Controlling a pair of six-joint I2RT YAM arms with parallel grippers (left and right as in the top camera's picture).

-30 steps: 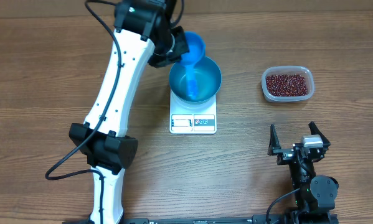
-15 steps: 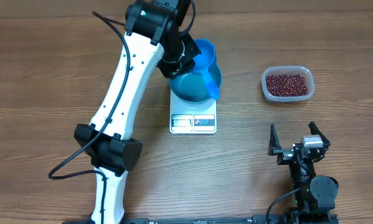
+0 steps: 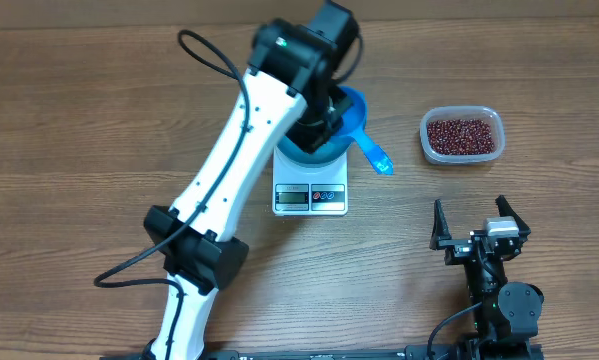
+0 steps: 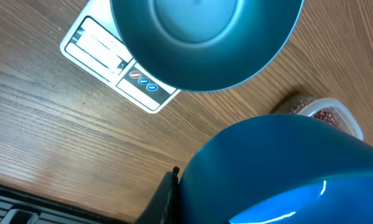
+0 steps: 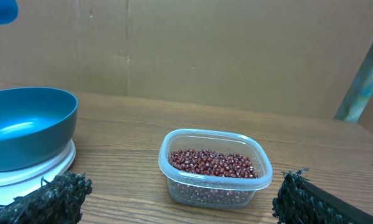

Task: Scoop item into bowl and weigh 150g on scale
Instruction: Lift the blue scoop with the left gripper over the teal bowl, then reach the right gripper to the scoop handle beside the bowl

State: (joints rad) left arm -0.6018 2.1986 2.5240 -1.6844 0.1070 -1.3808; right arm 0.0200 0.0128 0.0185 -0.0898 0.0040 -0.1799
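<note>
My left gripper (image 3: 327, 108) is shut on a small blue scoop (image 3: 357, 118), held just right of the blue bowl (image 3: 327, 152); the scoop's long end (image 3: 379, 160) slants down to the right. The bowl (image 4: 205, 37) stands empty on the white scale (image 3: 310, 196), partly hidden under my left arm. In the left wrist view the scoop (image 4: 286, 174) fills the lower right, with one dark finger (image 4: 169, 196) against it. The beans (image 3: 462, 135) lie in a clear tub (image 5: 174, 140) to the right. My right gripper (image 3: 479, 228) rests open in front of that tub, holding nothing.
The scale's display and buttons (image 4: 142, 81) face the near edge of the table. A brown board wall (image 5: 205, 50) stands behind the table. My left arm (image 3: 234, 170) slants across the table's left half, its base at the near edge.
My left arm has swung right with the scoop, from above the bowl's left side to its right side, nearer the tub. The right gripper has not moved.
</note>
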